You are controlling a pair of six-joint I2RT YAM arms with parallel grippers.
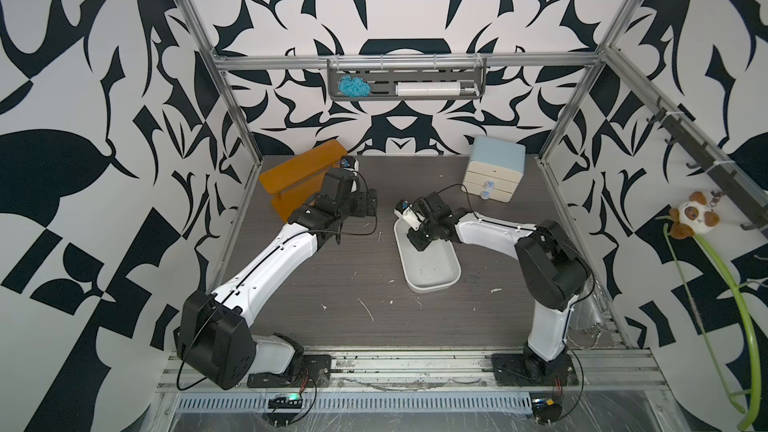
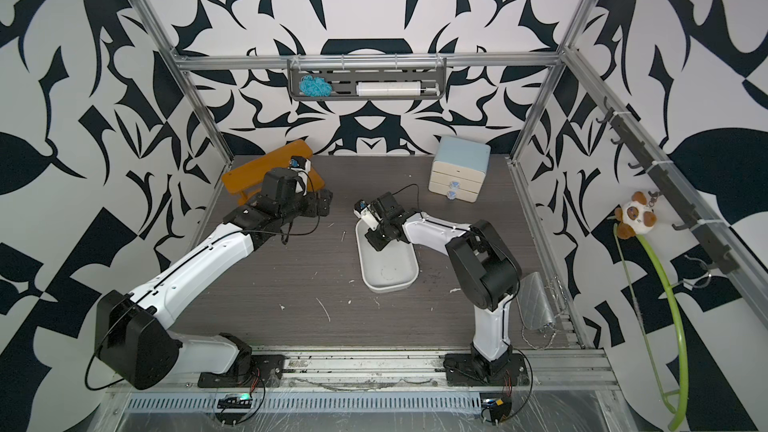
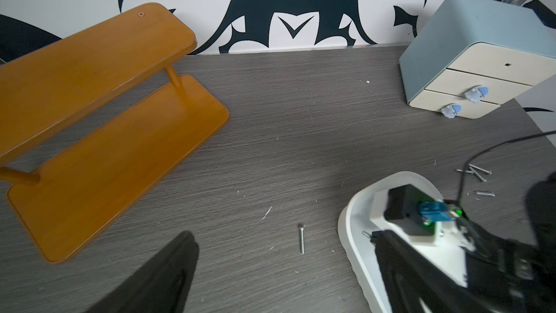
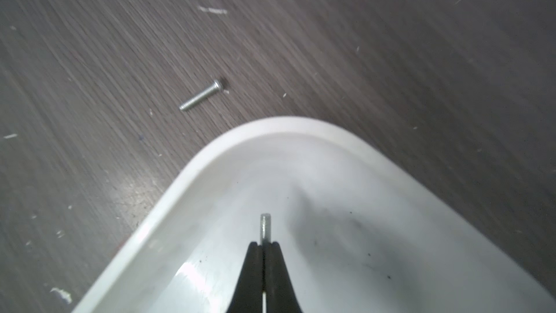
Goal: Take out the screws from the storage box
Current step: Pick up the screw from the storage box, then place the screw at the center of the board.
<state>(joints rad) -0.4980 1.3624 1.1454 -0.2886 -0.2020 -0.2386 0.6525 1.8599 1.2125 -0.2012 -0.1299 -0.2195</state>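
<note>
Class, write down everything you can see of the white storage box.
The storage box is a shallow white tray, seemingly glossy plastic, rectangular with rounded corners and low walls, its floor smudged with dark specks. It lies flat on the grey table, set askew. The right gripper reaches into its far corner, shut on a screw.

A smooth, glossy white plastic storage box (image 4: pixel 272 123) is catching light on a matt grey wood-grain table (image 4: pixel 391 40); over the box, a bright metal screw (image 4: pixel 265 225) is glinting.
</note>
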